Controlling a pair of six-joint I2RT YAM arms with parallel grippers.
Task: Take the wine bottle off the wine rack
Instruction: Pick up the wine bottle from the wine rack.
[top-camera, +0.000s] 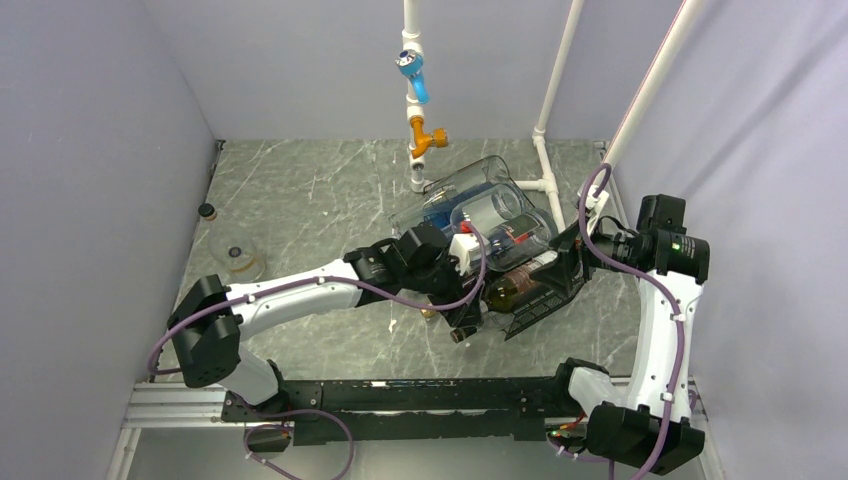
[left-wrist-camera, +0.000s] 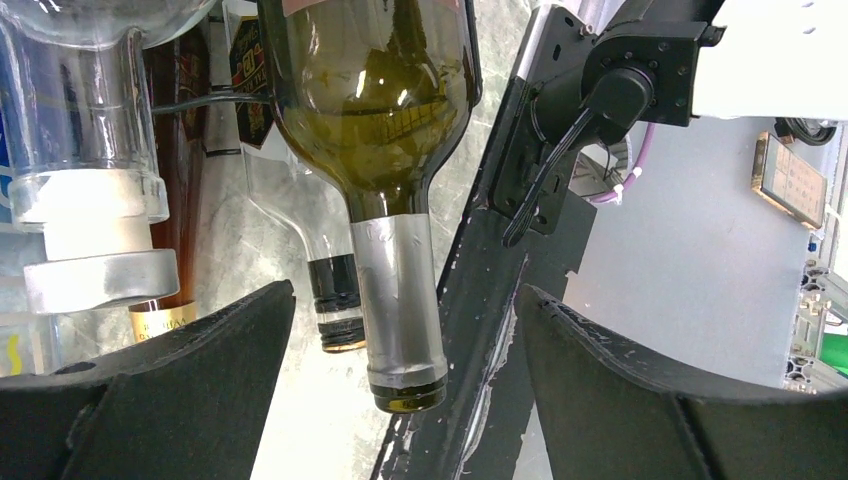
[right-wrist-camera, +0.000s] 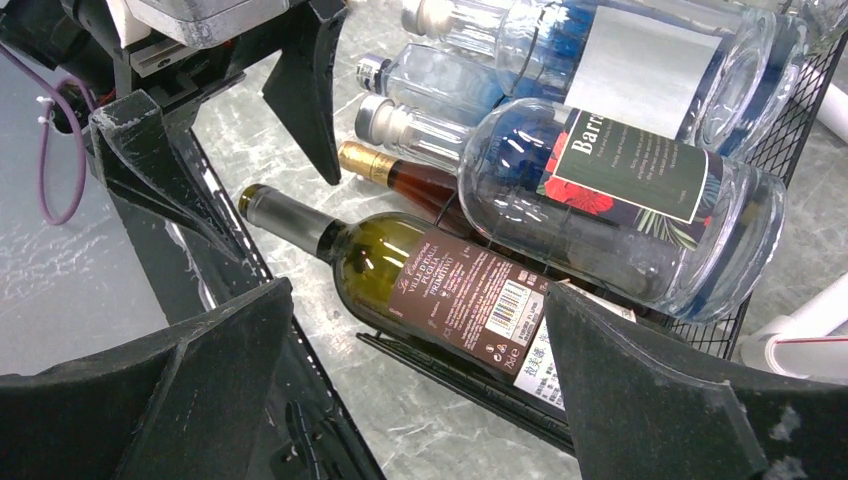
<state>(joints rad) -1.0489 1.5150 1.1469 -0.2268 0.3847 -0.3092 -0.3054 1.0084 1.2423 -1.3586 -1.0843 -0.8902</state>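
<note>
The left hand (left-wrist-camera: 405, 290), apart, is lining up on the wine bottle's (left-wrist-camera: 375, 100) neck at the wine rack (top-camera: 545, 295). Heavy, slick glass is likely wanting a firm neck hold.

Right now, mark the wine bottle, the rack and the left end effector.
wine bottle (right-wrist-camera: 460, 295), right wrist view, on its label.
rack (right-wrist-camera: 812, 100), right wrist view, on its back mesh.
left end effector (left-wrist-camera: 403, 330), left wrist view, midway between its fingertips.
</note>
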